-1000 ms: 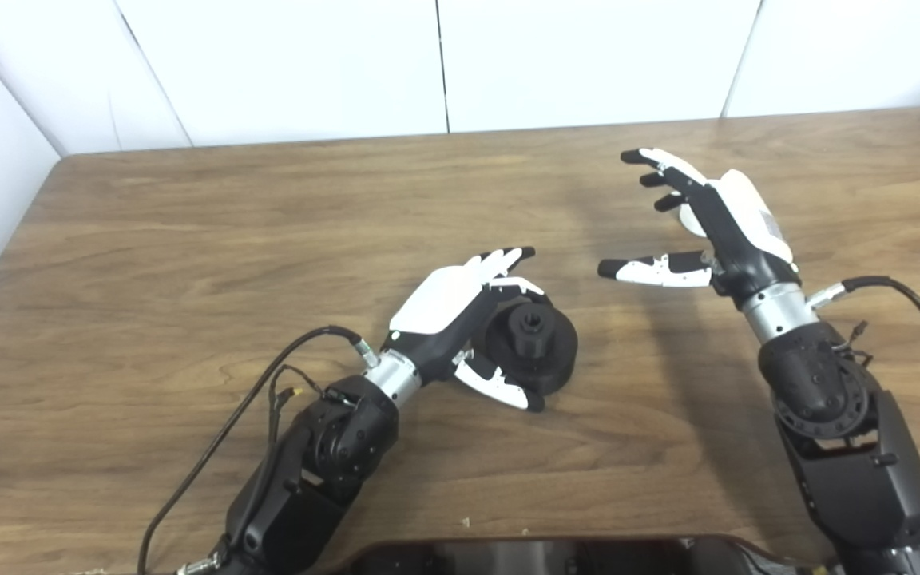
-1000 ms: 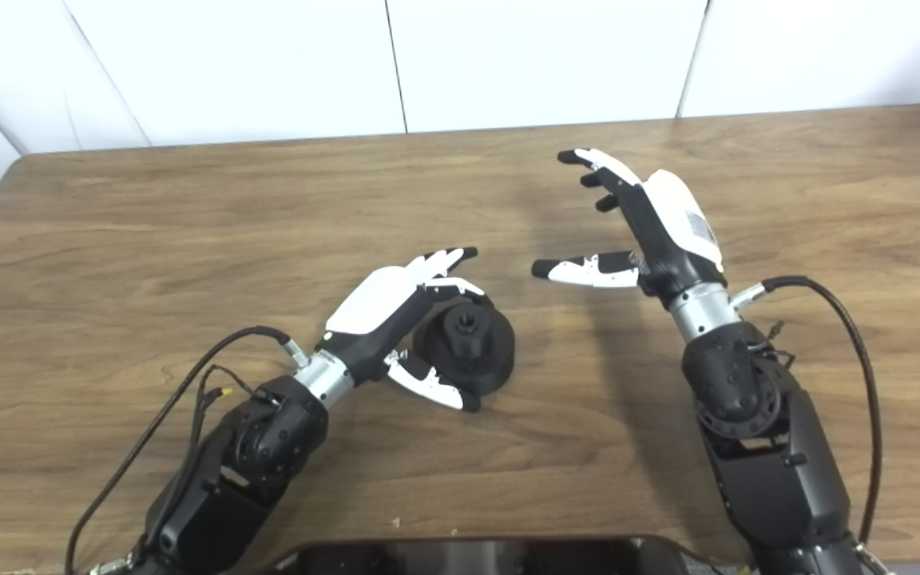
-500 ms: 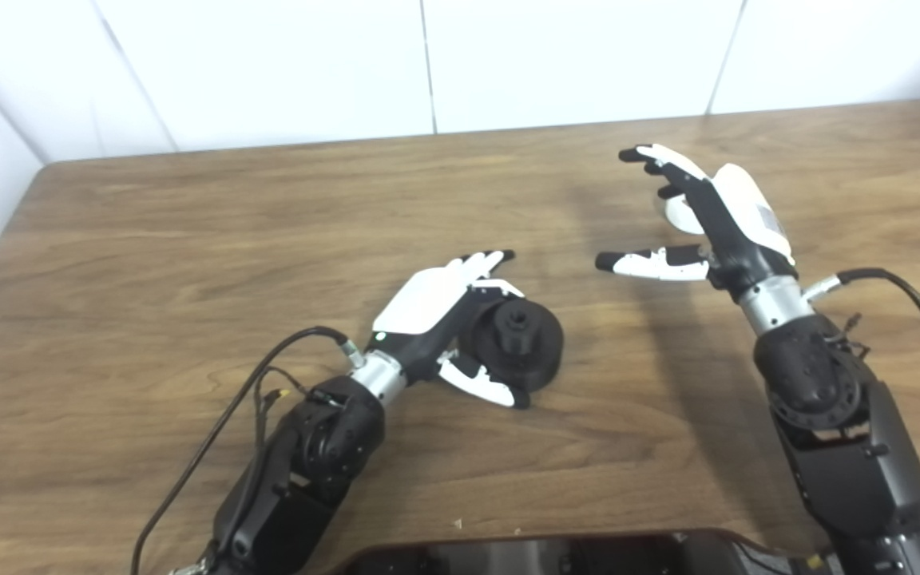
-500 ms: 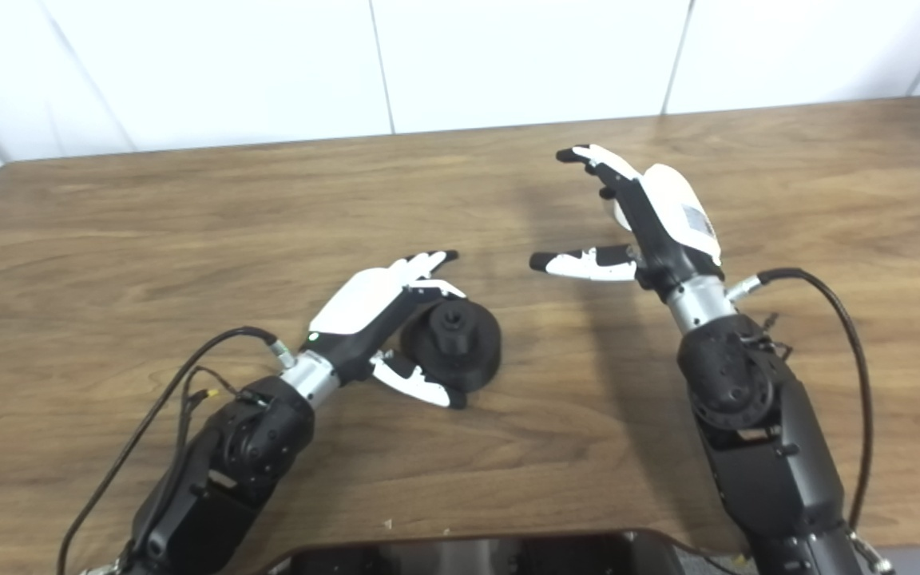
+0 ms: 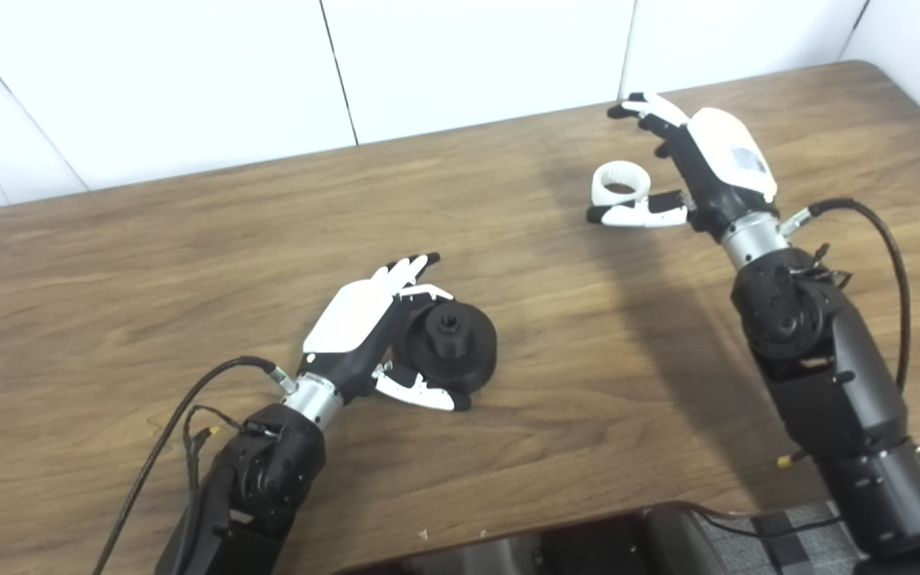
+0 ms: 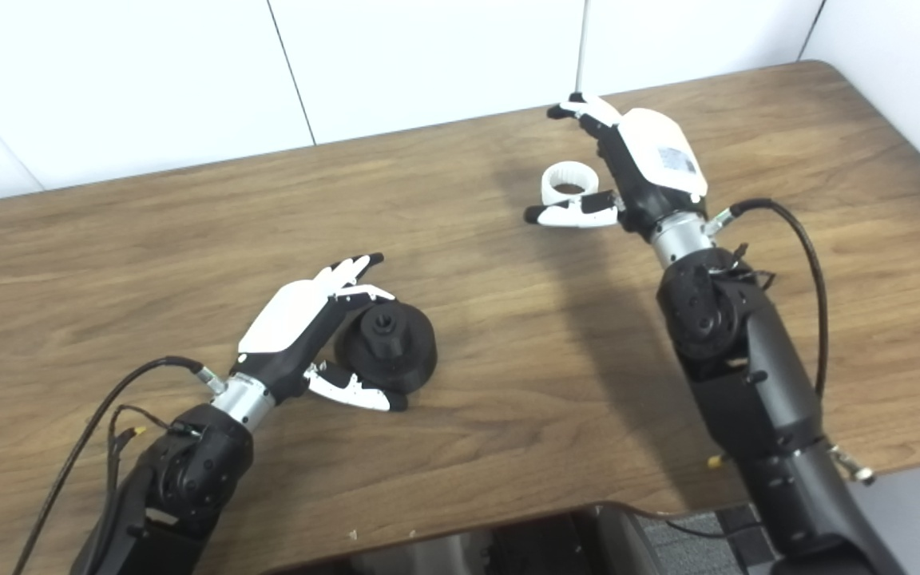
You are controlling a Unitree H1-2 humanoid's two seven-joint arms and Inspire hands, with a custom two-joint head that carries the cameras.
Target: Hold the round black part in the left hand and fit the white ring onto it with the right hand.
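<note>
**Right hand now beside the white ring, near the far edge**

Our view has swung rightward since half a second ago, so the whole scene sits differently in frame; we don't count that as movement of the things. Near the middle of the surface, our left hand cups the round black part as before, fingers at its far side and thumb along its near rim, the part resting on the wood. Farther off, toward the far right corner, the white ring, earlier mostly hidden behind our right hand, now shows plainly. That hand stays released, fingers spread past the ring, thumb just in front of it.
</note>
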